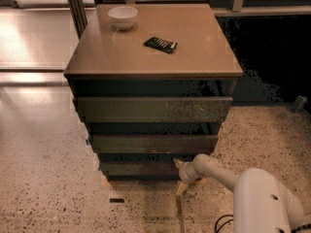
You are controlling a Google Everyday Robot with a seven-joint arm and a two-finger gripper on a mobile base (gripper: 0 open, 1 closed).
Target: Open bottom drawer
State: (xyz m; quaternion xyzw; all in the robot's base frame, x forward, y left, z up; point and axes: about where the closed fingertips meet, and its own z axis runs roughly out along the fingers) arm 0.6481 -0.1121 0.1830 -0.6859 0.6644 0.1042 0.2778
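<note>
The bottom drawer point(138, 169) is the lowest dark olive-grey front of the cabinet, with worn brownish patches, and it sticks out least. My gripper point(180, 176) is at the end of the white arm point(218, 176), which reaches in from the lower right. The gripper sits at the right end of the bottom drawer's front, at its lower edge, close to the floor. I cannot tell whether it touches the front.
The middle drawer point(153, 143) and the widest top drawer point(153, 109) step out above it. On the tan cabinet top point(194, 57) stand a white bowl point(122, 16) and a black flat object point(160, 44). Speckled floor lies around, with a dark tape mark point(115, 200).
</note>
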